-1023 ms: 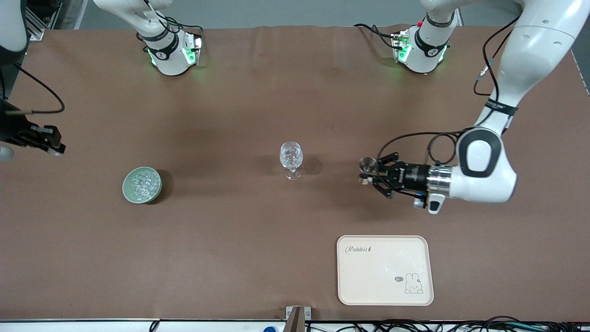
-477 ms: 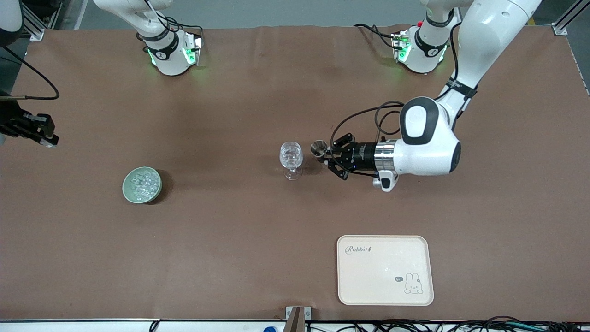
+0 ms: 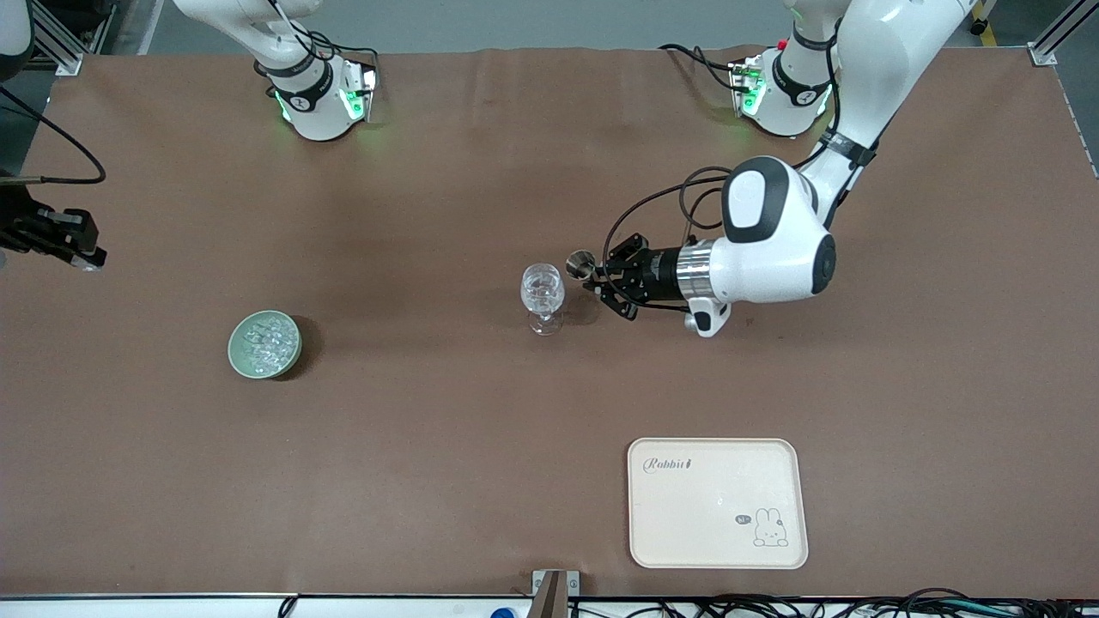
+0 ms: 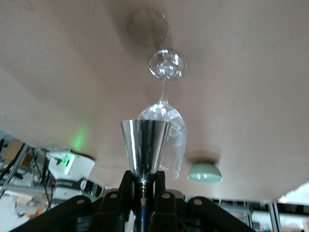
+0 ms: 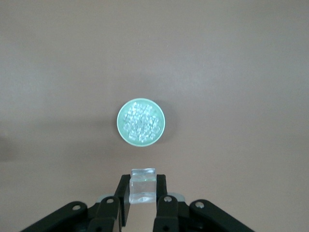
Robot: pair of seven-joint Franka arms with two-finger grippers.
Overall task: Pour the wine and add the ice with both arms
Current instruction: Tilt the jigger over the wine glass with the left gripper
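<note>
Over the last second the left gripper [image 3: 601, 276], pinching a small steel measuring cup [image 3: 580, 263] by its stem, has swung in from the left arm's end of the table to sit just beside the stemmed wine glass [image 3: 543, 296], so pouring looks imminent. The right gripper [image 5: 143, 199], clamped on one clear ice cube [image 5: 143, 182], hangs at the table's edge, high over the green bowl of ice [image 3: 264, 344]. A cream tray [image 3: 718, 503] lies nearer the camera; open tabletop surrounds the glass.
</note>
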